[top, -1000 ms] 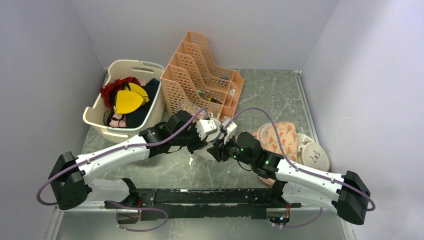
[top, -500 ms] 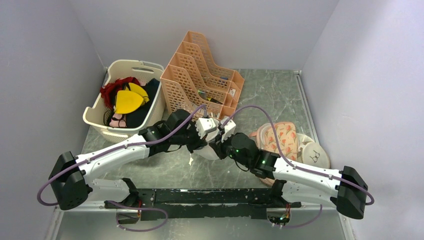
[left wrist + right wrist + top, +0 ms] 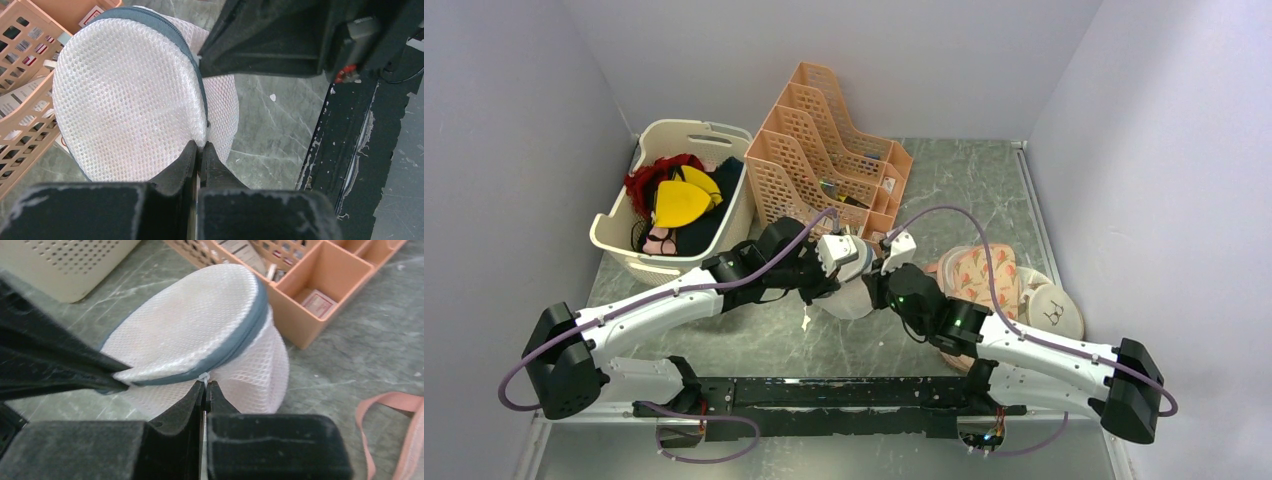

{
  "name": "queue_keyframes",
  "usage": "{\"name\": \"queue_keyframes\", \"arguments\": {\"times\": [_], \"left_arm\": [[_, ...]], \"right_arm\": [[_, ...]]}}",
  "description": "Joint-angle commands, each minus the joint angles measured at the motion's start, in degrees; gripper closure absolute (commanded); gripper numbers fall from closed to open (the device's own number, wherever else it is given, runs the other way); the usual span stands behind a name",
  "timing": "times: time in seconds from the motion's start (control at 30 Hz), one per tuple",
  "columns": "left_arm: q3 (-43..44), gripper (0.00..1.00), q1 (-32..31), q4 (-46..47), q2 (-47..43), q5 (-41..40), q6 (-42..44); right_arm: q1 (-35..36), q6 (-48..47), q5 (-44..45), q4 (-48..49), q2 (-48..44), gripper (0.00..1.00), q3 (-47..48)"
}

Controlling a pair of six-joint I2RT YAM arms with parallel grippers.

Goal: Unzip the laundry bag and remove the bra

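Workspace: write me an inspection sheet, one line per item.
Surface: grey marbled table.
Job's things: laundry bag between the grippers, zip looks closed; bra not seen.
Clutter: cream basket of clothes, peach file rack, printed pad, white discs.
Grippers: left gripper shut on the bag's mesh edge; right gripper shut on the zip pull.
Cables: purple cable looped over each arm, nothing snagged.
Surroundings: plain pale walls on three sides.

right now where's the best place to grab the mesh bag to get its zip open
Take the white zip pull on the grey zip band, from the right arm's side, where it sticks out of the rim of the mesh bag. The right hand is shut on it; the left hand pinches the mesh beside the seam.
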Motion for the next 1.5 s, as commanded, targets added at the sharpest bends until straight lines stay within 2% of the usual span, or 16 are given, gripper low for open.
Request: {"name": "queue_keyframes", "arguments": {"times": [0.0, 0.1, 0.2, 0.33, 0.43, 0.57, 0.6, 0.63, 0.67, 0.7, 0.77, 0.9, 1.13, 1.2, 1.33, 1.47], "left_arm": [[1.2, 0.93, -0.1, -0.6, -0.3, 1.6, 0.8], [1.0, 0.93, -0.1, -0.5, -0.6, 1.3, 1.0], [0.9, 0.93, -0.1, -0.5, -0.9, 1.5, 1.1], [0.6, 0.93, -0.1, -0.4, -1.1, 1.6, 1.0], [1.1, 0.91, -0.1, -0.8, -0.8, 1.6, 1.1], [2.1, 0.66, -0.1, -2.4, -0.4, 4.7, 2.1], [2.5, 0.54, -0.1, -3.1, -0.9, 7.2, 2.9], [2.6, 0.31, -0.1, -3.2, -1.6, 9.7, 3.3], [2.4, 0.18, -0.1, -2.5, -2.3, 12.8, 3.3], [1.8, 0.12, -0.1, -1.4, -3.0, 14.4, 3.1], [0.7, 0.07, -0.1, 0.8, -4.2, 15.3, 1.8], [1.0, 0.09, -0.1, 3.3, -4.1, 10.5, -2.4], [5.2, 0.39, -0.1, -2.1, 0.4, 0.5, -1.6], [4.8, 0.44, -0.1, -2.9, 0.3, -1.8, -1.0], [3.3, 0.43, -0.1, -2.7, -0.5, -3.0, -0.4], [4.2, 0.41, -0.1, -4.6, 0.8, -0.5, 1.0]], "right_arm": [[-3.2, 3.4, 8.0, -6.5, 1.6, 1.0, 2.8], [-11.5, 4.2, 1.9, -7.5, 2.1, 1.0, 2.8], [-21.2, 2.1, -14.8, -3.0, 0.4, 1.0, 0.2], [-22.5, -1.8, -34.4, 8.2, -4.6, 1.0, -5.3], [-22.5, -0.9, -40.6, 11.1, -5.7, 1.0, -6.6], [-22.2, -0.6, -46.0, 11.5, -3.5, 1.0, -5.9], [-21.9, -0.6, -46.3, 11.1, -3.1, 1.0, -5.6], [-21.6, -0.5, -46.3, 10.8, -2.8, 1.0, -5.5], [-21.2, -0.3, -45.9, 10.7, -2.7, 1.0, -5.3], [-20.6, 0.1, -45.6, 10.8, -2.8, 1.0, -5.3], [-19.3, 1.1, -45.1, 11.5, -3.3, 1.0, -5.4], [-16.0, 2.9, -42.0, 12.7, -3.2, 1.0, -5.2], [-9.5, 1.9, -33.8, 10.5, -1.8, 1.0, -2.7], [-8.8, 1.8, -32.3, 9.5, -1.9, 1.0, -2.2], [-8.6, 2.4, -31.3, 10.0, -3.3, 1.0, -2.9], [-8.5, 2.9, -31.2, 10.5, -3.8, 1.0, -2.9]]}}
